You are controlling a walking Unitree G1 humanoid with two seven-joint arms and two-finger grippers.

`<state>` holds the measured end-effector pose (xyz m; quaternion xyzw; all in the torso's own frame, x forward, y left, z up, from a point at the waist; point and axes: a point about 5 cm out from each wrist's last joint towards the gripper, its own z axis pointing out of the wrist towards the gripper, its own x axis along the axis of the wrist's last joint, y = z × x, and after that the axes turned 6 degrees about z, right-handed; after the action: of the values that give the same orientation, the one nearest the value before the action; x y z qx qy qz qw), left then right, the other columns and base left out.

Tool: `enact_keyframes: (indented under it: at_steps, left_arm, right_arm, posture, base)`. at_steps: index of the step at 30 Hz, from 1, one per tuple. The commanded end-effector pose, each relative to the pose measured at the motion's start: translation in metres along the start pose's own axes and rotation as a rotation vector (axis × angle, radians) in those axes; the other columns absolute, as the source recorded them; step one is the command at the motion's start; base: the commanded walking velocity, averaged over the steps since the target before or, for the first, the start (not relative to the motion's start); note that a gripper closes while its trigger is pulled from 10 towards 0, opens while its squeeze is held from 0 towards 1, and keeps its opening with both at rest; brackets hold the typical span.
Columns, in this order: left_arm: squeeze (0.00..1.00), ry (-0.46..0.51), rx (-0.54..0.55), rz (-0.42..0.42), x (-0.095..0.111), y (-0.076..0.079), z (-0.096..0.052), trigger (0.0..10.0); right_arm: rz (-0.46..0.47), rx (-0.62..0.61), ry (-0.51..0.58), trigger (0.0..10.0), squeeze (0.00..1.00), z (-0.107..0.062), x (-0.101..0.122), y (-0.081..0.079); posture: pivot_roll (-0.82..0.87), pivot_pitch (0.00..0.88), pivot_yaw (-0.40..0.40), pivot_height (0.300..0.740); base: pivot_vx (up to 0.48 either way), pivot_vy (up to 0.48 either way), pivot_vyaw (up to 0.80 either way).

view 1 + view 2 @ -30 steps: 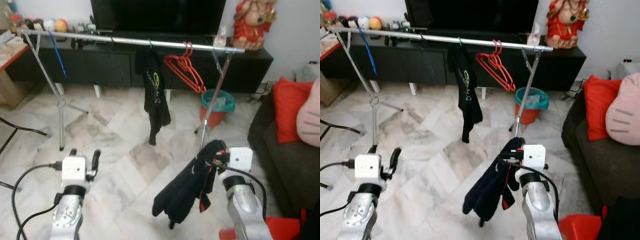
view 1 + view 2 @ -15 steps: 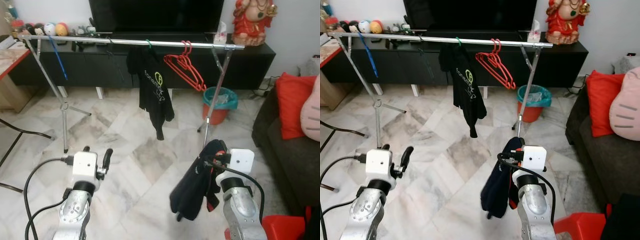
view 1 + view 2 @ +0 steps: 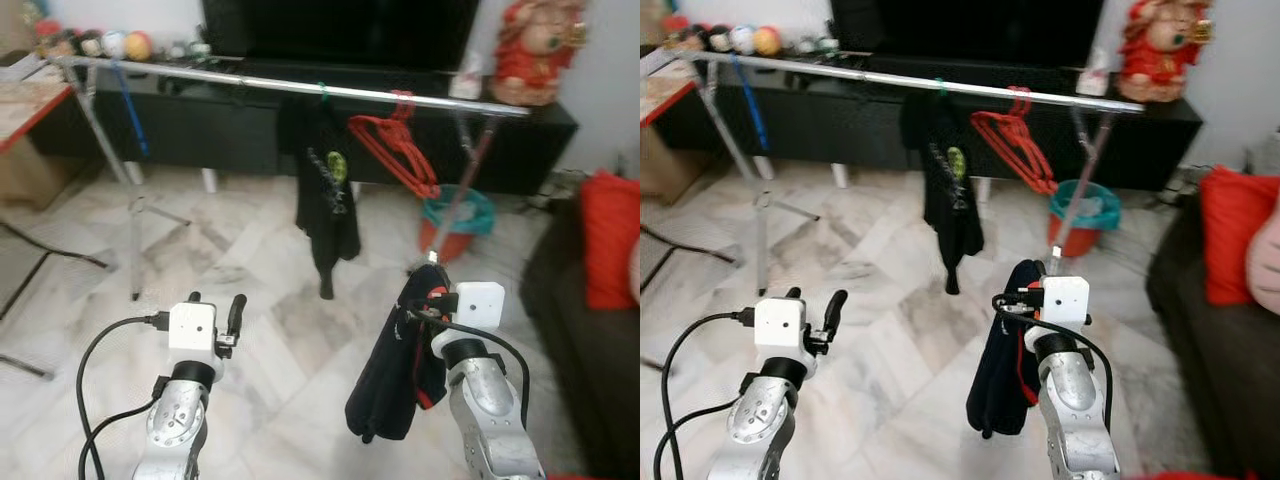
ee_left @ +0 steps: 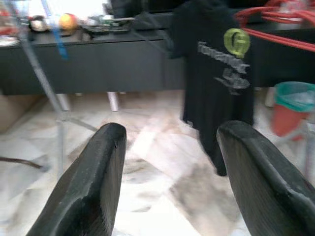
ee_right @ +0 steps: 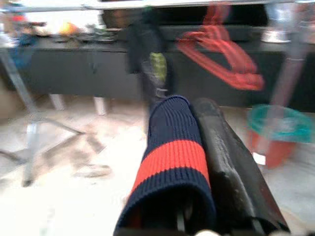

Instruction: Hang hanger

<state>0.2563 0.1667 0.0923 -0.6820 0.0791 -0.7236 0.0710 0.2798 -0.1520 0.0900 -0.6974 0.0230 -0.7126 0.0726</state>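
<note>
Closer now, the rail (image 3: 290, 86) has neared as the robot walks, so hanging looks near. Right gripper (image 3: 1025, 290) jaws are clamped on a dark garment (image 3: 395, 375), presumably on its hanger, hanging below. Left gripper (image 3: 215, 305) jaws are spread, empty.

**COUNT OF ITEMS IN VIEW**

Clothes rail (image 3: 250, 80): 1. Black T-shirt (image 3: 328, 190) hung on rail: 1. Red hangers (image 3: 395, 150), bunched on rail: approx. 2–3, exact no. not determinable. Blue hanger (image 3: 130, 115) at rail's left end: 1. Dark garment (image 3: 395, 375) w/ red trim: 1. Teal-and-red bin (image 3: 455, 222): 1. Red figurine (image 3: 535, 50): 1. Red cushion (image 3: 608, 235): 1.
</note>
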Motion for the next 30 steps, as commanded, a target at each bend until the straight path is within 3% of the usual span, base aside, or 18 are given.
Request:
enact_keyframes:
  at_steps: [1, 10, 16, 21, 24, 30]
  left_arm:
    - [0.00, -0.007, -0.016, 0.005, 0.002, -0.001, 0.007, 10.0]
    - [0.00, -0.022, -0.005, -0.021, -0.001, 0.003, 0.009, 10.0]
    - [0.00, -0.005, -0.016, -0.014, 0.003, 0.004, 0.016, 10.0]
    - [0.00, 0.007, 0.007, -0.006, 0.007, -0.003, 0.022, 10.0]
    - [0.00, -0.014, 0.063, 0.020, 0.002, -0.021, 0.019, 10.0]
    - [0.00, -0.027, 0.146, 0.013, 0.001, -0.040, 0.014, 10.0]
  right_arm:
    - [0.008, 0.004, 0.018, 10.0, 0.00, -0.001, 0.001, -0.005]
    - [0.015, 0.043, 0.011, 10.0, 0.00, 0.003, 0.000, -0.010]
    - [0.013, 0.033, 0.016, 10.0, 0.00, 0.004, 0.001, -0.006]
    - [-0.007, -0.014, 0.016, 10.0, 0.00, 0.005, 0.003, 0.010]
    - [-0.071, -0.136, -0.035, 10.0, 0.00, -0.004, -0.004, 0.042]
    - [-0.084, -0.139, -0.060, 10.0, 0.00, -0.013, -0.008, 0.051]
  posture:
    - [0.01, 0.000, -0.014, 0.740]
    - [0.00, 0.000, -0.015, 0.740]
    - [-0.02, 0.000, -0.006, 0.740]
    - [-0.01, 0.000, -0.014, 0.740]
    - [-0.01, 0.000, -0.017, 0.740]
    - [0.00, 0.000, -0.031, 0.740]
  base:
    - [0.352, 0.000, 0.43]
    - [0.356, 0.000, 0.05]
    - [0.360, 0.000, 0.00]
    - [0.362, 0.000, 0.00]
    - [0.363, 0.000, 0.00]
    - [0.361, 0.000, 0.00]
